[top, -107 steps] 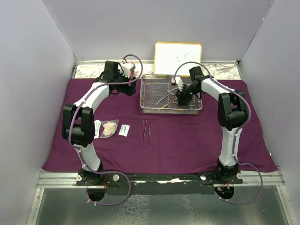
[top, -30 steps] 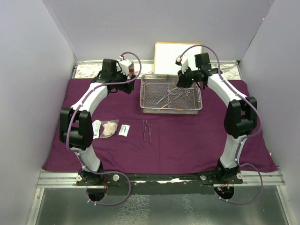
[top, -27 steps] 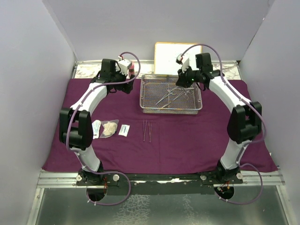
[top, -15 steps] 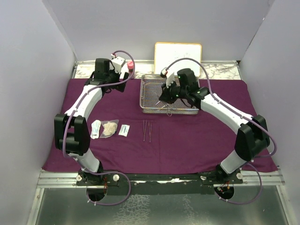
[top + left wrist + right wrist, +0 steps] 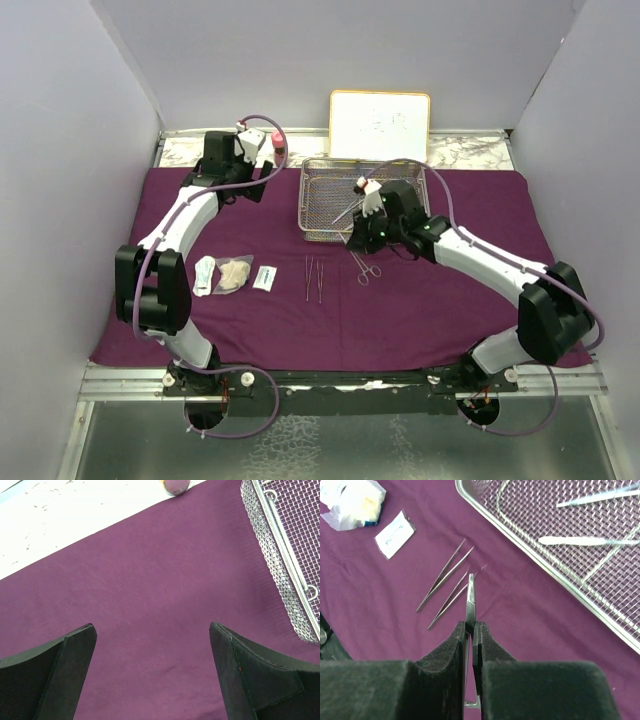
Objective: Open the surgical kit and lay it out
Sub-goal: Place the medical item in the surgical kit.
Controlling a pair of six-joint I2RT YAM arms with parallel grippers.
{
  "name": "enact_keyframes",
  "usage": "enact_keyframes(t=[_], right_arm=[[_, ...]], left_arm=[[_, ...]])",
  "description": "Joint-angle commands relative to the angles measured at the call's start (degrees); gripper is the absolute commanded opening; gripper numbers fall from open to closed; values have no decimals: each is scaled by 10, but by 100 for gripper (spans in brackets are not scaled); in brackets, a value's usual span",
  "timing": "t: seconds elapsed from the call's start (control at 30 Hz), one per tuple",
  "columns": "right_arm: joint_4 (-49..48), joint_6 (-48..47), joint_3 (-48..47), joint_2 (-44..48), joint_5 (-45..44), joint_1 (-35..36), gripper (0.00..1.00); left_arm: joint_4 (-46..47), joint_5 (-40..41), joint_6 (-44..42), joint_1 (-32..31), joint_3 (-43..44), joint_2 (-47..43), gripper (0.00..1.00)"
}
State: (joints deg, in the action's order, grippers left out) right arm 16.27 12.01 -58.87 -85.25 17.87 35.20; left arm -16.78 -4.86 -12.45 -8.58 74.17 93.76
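Clamp (image 5: 470, 592) (slim steel) in right tool (image 5: 470, 628), matte purple cloth (image 5: 530, 630)

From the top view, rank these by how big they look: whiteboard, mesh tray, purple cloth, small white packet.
1. purple cloth
2. wire-mesh tray
3. whiteboard, a little smaller than the tray
4. small white packet

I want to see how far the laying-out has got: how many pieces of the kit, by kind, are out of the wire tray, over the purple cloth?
Slim forceps: 2
White packets: 2
Gauze: 1
Clamp, held in the right fingers: 1
Total: 6
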Motion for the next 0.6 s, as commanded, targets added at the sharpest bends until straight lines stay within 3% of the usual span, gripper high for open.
enact_keyframes(t=[0.0,0.27,0.57], right_arm=[[-38,62,57,36,-18,9,1],[-85,147,135,43,-38,20,1],[-84,226,142,24,-104,21,1]], left_arm=[[5,25,-11,1,2,-25,99],[3,29,-1,1,-3,-18,99],[3,14,10,1,-9,-14,99]])
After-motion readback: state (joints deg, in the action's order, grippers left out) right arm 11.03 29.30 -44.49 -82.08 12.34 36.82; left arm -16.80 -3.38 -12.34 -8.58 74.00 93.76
